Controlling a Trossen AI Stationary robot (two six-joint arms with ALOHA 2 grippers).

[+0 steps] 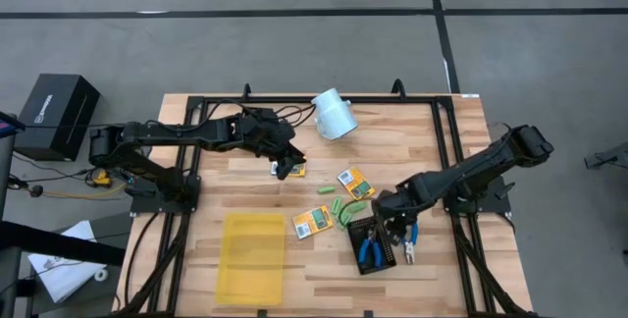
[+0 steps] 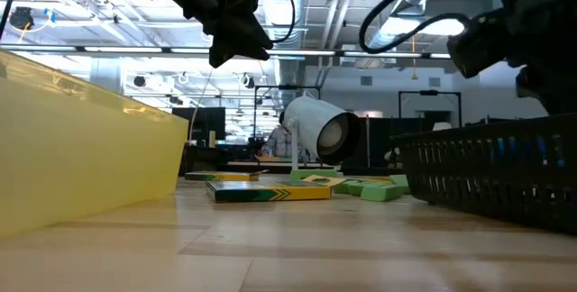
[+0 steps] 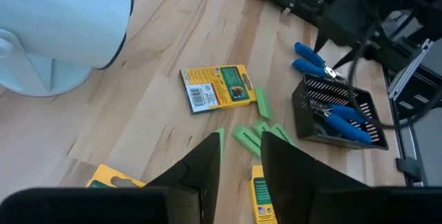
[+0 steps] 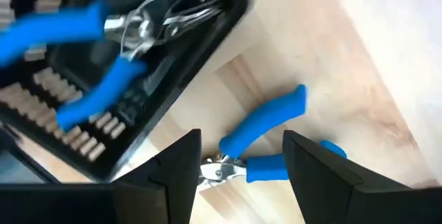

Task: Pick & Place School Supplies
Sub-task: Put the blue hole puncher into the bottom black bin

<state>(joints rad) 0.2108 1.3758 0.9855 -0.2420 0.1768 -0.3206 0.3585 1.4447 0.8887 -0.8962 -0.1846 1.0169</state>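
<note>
Three flat orange-yellow boxes lie on the wood: one (image 1: 287, 170) under my left gripper (image 1: 286, 166), one (image 1: 355, 183) toward the table's middle, one (image 1: 312, 222) beside the yellow tray. Several light-green pieces (image 1: 341, 206) lie between them. One blue-handled tool (image 4: 103, 65) rests in the black mesh tray (image 1: 371, 244). The other tool (image 4: 266, 141) lies flat on the table beside that tray. My right gripper (image 4: 242, 141) hangs open over it, a finger on either side, without touching. My left gripper (image 3: 240, 144) is open, raised above the table (image 2: 236, 40).
A white lamp stands on its base near the table's far edge. The yellow tray (image 1: 253, 257) sits near the near edge on the left. A black frame (image 1: 196, 112) runs around the table. Bare wood (image 1: 235, 181) shows between my left gripper and the yellow tray.
</note>
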